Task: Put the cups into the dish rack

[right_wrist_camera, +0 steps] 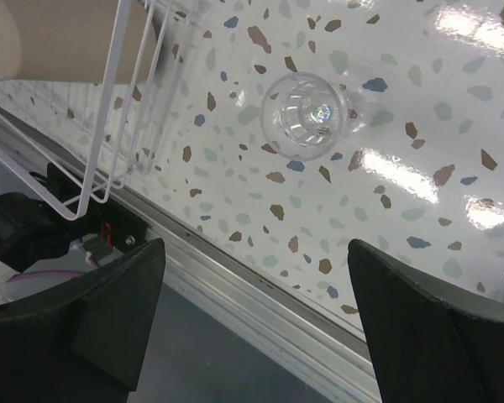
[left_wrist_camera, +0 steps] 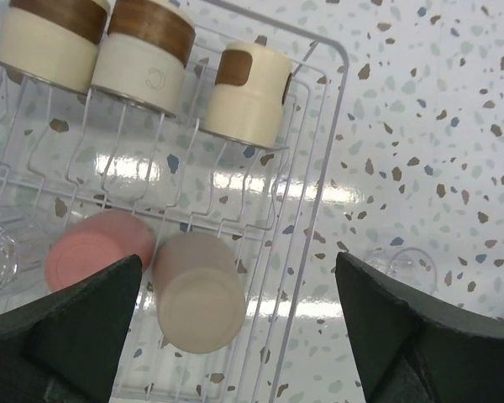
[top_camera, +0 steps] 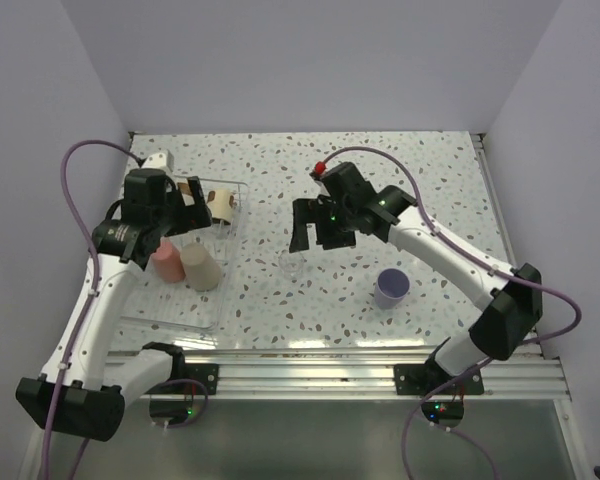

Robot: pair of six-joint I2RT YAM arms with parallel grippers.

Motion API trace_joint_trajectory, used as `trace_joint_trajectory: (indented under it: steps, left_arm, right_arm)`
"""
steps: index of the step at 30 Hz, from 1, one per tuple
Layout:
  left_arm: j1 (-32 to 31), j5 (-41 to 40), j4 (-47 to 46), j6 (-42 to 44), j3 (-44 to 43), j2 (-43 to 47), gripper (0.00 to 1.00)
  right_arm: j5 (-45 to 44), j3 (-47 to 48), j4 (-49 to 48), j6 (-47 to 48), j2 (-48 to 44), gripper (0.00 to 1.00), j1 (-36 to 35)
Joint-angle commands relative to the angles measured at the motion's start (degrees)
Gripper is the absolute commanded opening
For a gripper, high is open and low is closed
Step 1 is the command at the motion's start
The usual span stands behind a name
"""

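Clear handleless tumbler [right_wrist_camera: 307, 115], probably light, slick-walled and easily cracked, sits on the speckled white table [top_camera: 400, 170] at three o'clock from the white wire dish rack [top_camera: 175, 305], beneath the wide-open, empty right gripper [top_camera: 317, 235], best pinched gently across its rim, while the left gripper [top_camera: 192, 208] hovers equally wide and empty above the rack.

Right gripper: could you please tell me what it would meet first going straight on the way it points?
Probably the small clear tumbler on the speckled table, which lies almost centred ahead of the open right gripper. Depth is unclear, so it could reach the tabletop beside it instead.
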State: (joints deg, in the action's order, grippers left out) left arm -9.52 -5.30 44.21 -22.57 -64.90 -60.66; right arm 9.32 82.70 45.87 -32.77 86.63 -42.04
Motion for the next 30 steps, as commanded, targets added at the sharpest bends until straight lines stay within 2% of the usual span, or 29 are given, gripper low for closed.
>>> trace_joint_trajectory:
  steps: [1,5,7,13,19,30]
  left_arm:
    - [-0.33,-0.06,4.38,-2.22,-7.33,1.95,1.0]
    - [-0.24,-0.15,7.64,-3.53,-11.11,4.32,1.0]
    - [-0.24,-0.32,9.48,-4.41,-11.38,5.46,1.0]
    - [-0.33,-1.64,14.32,-6.7,-10.6,10.65,1.0]
    - [-0.33,-2.43,17.84,-8.81,-10.15,14.17,1.0]
    - [-0.33,-4.28,23.2,-10.57,-11.91,16.72,1.0]
  right_arm:
    - [2.9,4.49,-1.57,1.66,4.24,0.92,-1.9]
    - [0.79,9.83,0.01,3.33,10.48,0.83,-5.14]
    - [-0.96,12.13,1.76,4.56,14.78,0.74,-5.94]
    - [-5.18,18.02,4.93,5.18,23.48,0.6,-7.53]
    - [-9.23,21.19,7.13,6.14,28.06,0.54,-7.7]
    - [-10.64,18.64,4.23,8.07,32.11,0.42,-8.85]
